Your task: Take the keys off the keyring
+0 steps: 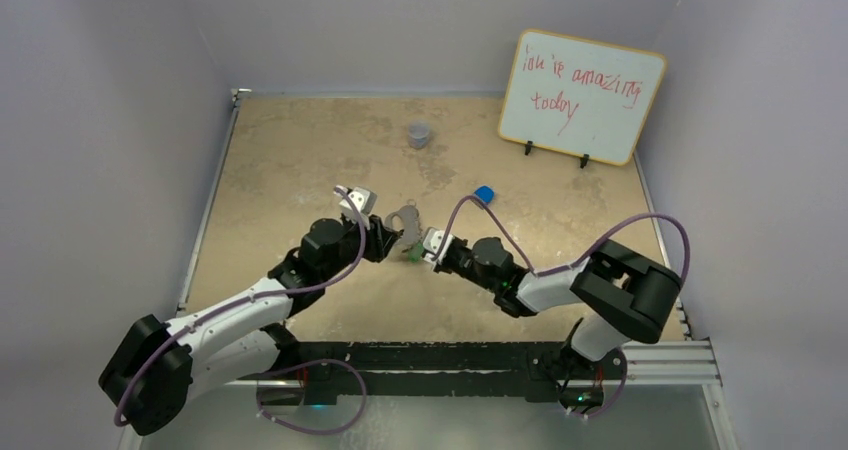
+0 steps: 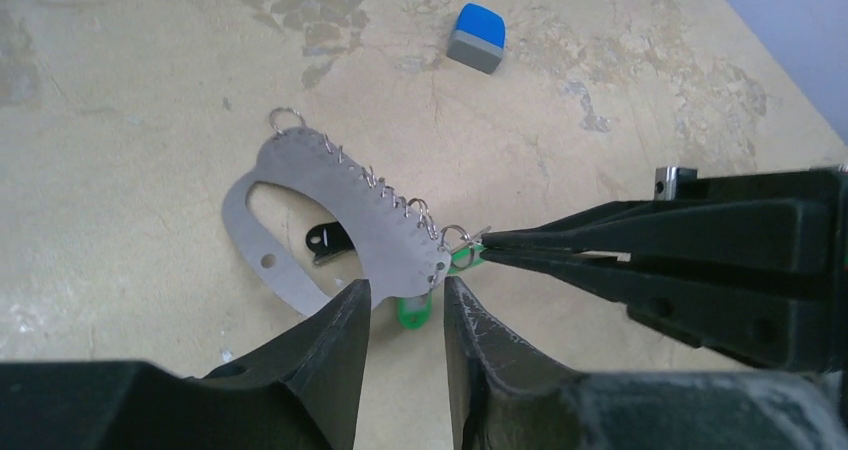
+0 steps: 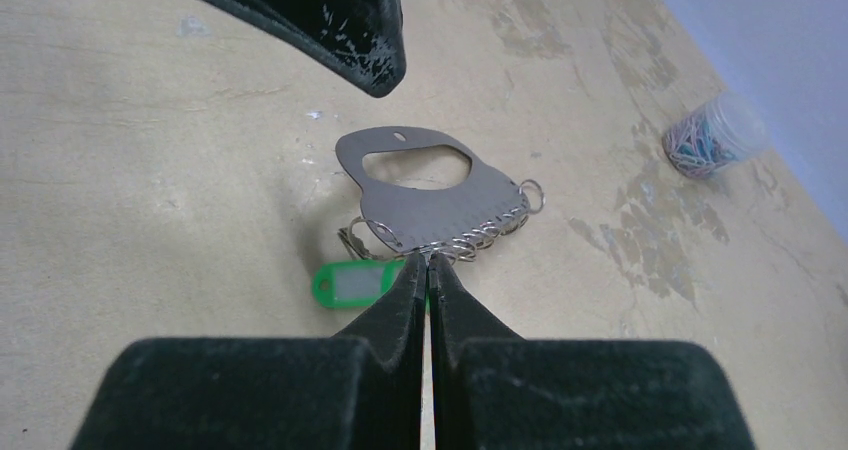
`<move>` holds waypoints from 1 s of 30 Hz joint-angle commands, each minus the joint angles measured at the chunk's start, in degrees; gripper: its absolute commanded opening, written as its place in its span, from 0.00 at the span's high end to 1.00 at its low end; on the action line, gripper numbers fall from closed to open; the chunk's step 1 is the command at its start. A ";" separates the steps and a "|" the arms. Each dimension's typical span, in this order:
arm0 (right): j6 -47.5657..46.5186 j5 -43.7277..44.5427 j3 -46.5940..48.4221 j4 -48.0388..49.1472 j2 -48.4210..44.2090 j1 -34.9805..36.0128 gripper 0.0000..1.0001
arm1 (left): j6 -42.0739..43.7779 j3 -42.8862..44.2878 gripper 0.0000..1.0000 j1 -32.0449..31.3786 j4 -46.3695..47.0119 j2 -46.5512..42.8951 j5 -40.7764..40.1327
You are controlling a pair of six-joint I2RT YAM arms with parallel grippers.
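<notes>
The left gripper (image 2: 405, 290) fills the bottom of its own wrist view. Its two matte black fingers (image 2: 325, 360) are scuffed with pale scratches and stand partly open, with a narrow gap between the tips. They grasp nothing. The keyring (image 2: 375, 235), a thin flat plate of dull silver-grey metal with a D-shaped cut-out and a small punched hole, has its rounded corner just at the mouth of that gap, clear of both fingertips. A row of fine wire loops is stitched along the plate's long edge.

The keys (image 3: 350, 283) lie just under that corner, between the two grippers. One has a glossy green plastic head with a pale window. A dark-headed key (image 2: 330, 240) shows through the cut-out.

The right gripper (image 3: 428, 268) reaches in from the opposite side. Its tapered black fingers are pressed fully together, with their points pinched on the split ring (image 2: 455, 237) at the end of the plate.

Beyond the fingertips, on the mottled tan table (image 2: 120, 90), sit a small blue block (image 2: 476, 37) with a grey base and a clear cup (image 3: 712, 135) of coloured bits.
</notes>
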 commanded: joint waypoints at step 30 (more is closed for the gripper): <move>-22.41 -29.32 14.80 -32.93 -7.79 -8.80 1.00 | 28.87 -10.45 0.59 3.70 36.44 9.10 17.02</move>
